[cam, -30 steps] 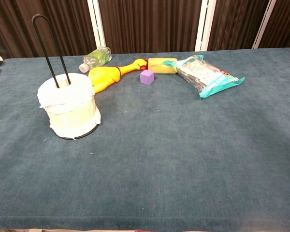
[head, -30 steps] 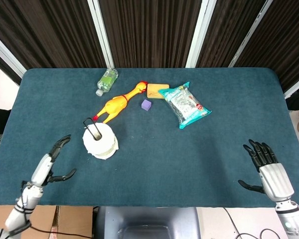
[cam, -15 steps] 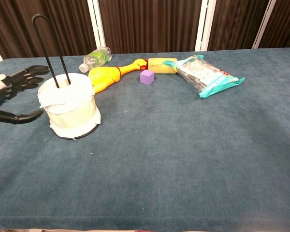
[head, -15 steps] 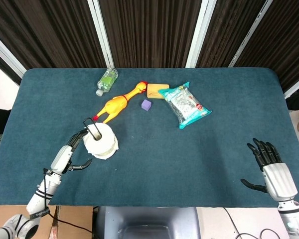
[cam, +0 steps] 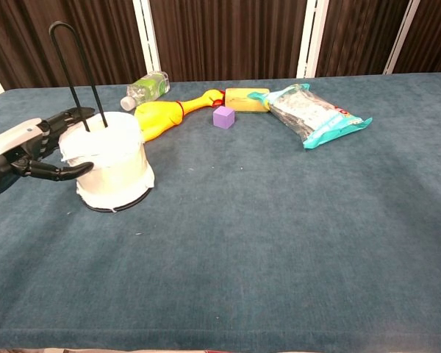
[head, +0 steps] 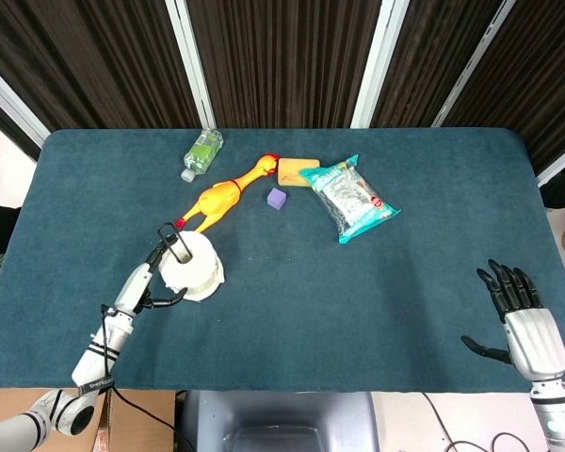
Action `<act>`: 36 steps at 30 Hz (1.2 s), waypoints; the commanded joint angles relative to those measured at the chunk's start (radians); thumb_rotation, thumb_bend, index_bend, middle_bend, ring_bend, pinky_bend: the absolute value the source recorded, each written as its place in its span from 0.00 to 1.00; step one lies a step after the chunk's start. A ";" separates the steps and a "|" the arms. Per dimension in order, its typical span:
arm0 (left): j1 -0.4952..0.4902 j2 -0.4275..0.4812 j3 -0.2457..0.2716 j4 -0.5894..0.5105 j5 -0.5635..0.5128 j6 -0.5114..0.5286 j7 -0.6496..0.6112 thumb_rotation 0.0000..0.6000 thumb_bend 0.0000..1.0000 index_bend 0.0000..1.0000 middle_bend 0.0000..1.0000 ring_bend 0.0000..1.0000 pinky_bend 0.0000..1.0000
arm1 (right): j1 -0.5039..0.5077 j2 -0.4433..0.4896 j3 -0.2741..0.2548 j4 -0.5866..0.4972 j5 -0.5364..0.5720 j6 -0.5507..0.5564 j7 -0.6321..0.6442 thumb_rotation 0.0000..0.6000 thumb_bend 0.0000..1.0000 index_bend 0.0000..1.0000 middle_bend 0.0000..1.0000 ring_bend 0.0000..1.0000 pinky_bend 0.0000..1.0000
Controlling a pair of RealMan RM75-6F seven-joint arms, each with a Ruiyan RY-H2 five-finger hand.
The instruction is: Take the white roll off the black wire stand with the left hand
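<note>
The left hand (cam: 31, 151) grasps the white roll (cam: 109, 160), which sits on the black wire stand (cam: 72, 70) beside the rubber chicken (head: 224, 195). The right hand (head: 527, 325) hangs released, fingers spread.

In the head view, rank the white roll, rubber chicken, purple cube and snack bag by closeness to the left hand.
1. White roll, at the left hand.
2. Rubber chicken, behind the roll.
3. Purple cube, further right.
4. Snack bag, farthest right.

The roll (cam: 106, 163) hides the stand's (cam: 72, 70) base; the left hand's (cam: 40, 147) fingers are around the roll.
</note>
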 commanded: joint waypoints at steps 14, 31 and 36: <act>-0.006 -0.109 -0.116 0.043 -0.096 0.097 0.117 1.00 0.51 0.77 0.80 0.71 0.81 | -0.004 -0.001 -0.001 0.000 -0.004 0.001 -0.002 1.00 0.03 0.00 0.00 0.00 0.00; -0.007 0.062 -0.284 -0.259 -0.078 0.314 0.299 1.00 0.66 0.82 0.86 0.75 0.84 | -0.006 0.011 -0.011 -0.008 -0.017 -0.003 0.004 1.00 0.03 0.00 0.00 0.00 0.00; -0.008 0.143 -0.345 -0.369 -0.100 0.335 0.380 1.00 0.66 0.82 0.86 0.75 0.84 | -0.012 0.016 -0.012 -0.012 -0.022 0.008 0.013 1.00 0.03 0.00 0.00 0.00 0.00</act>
